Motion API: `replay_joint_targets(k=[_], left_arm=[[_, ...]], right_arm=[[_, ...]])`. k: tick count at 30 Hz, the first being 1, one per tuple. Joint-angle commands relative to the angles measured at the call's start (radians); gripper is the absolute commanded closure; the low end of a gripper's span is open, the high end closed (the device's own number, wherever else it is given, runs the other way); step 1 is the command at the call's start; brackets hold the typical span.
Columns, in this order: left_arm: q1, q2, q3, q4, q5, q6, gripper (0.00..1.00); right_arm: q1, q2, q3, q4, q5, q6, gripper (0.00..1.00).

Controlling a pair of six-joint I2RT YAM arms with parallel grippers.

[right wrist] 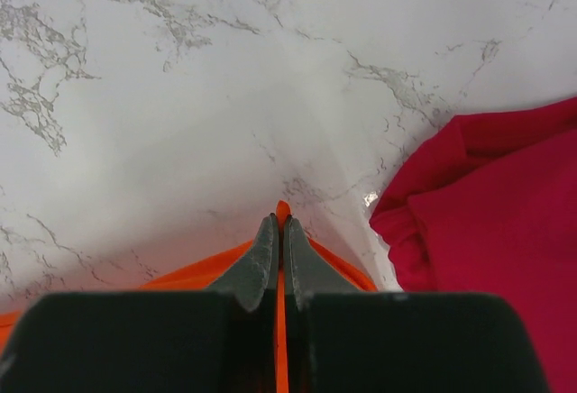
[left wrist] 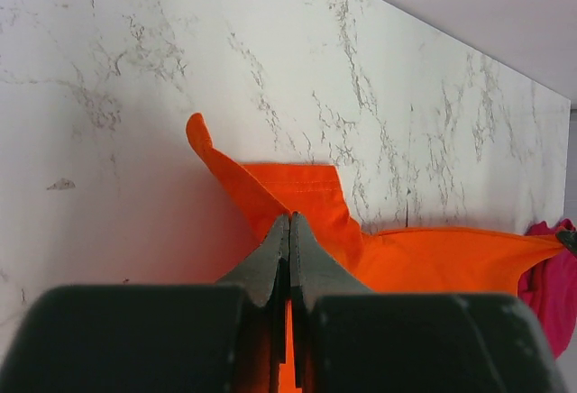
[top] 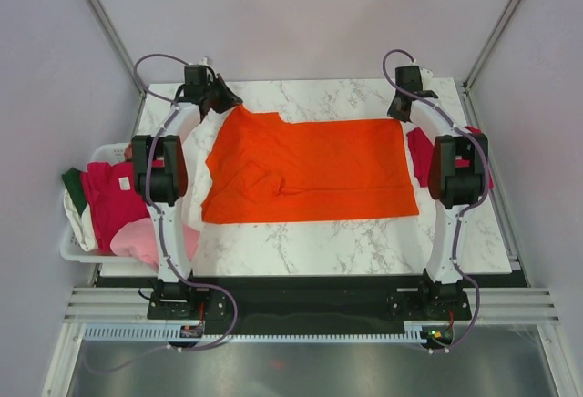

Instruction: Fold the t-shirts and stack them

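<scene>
A bright orange t-shirt (top: 310, 169) lies spread across the marble table, with wrinkles at its left part. My left gripper (top: 221, 98) is shut on its far left corner; in the left wrist view (left wrist: 289, 222) the orange cloth (left wrist: 297, 190) runs out from between the jaws. My right gripper (top: 401, 106) is shut on the far right corner, with orange cloth (right wrist: 282, 210) poking past the tips (right wrist: 279, 223). A crimson red t-shirt (top: 421, 153) lies at the right under the right arm, also in the right wrist view (right wrist: 491, 222).
A white plastic basket (top: 77, 249) stands off the table's left edge and holds magenta (top: 114, 198), light pink (top: 146, 242), dark green (top: 75, 188) and white shirts. The table's far edge (top: 310, 82) runs just beyond both grippers.
</scene>
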Motion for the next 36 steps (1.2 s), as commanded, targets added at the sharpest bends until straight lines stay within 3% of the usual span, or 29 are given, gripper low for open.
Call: replay_joint_targets(k=[1, 18, 36], left_arm=[[-0.004, -0.101, -0.052, 0.042, 0.009, 0.026, 0.98], [-0.067, -0.435, -0.396, 0.045, -0.065, 0.131, 0.98], [-0.094, -0.825, -0.818, 0.101, -0.192, 0.143, 0.98]], right_arm=[[-0.002, -0.087, -0.032, 0.004, -0.013, -0.002, 1.00], [-0.011, -0.264, -0.268, -0.030, -0.051, -0.008, 1.00], [-0.019, -0.463, -0.504, -0.026, -0.005, -0.006, 1.00]])
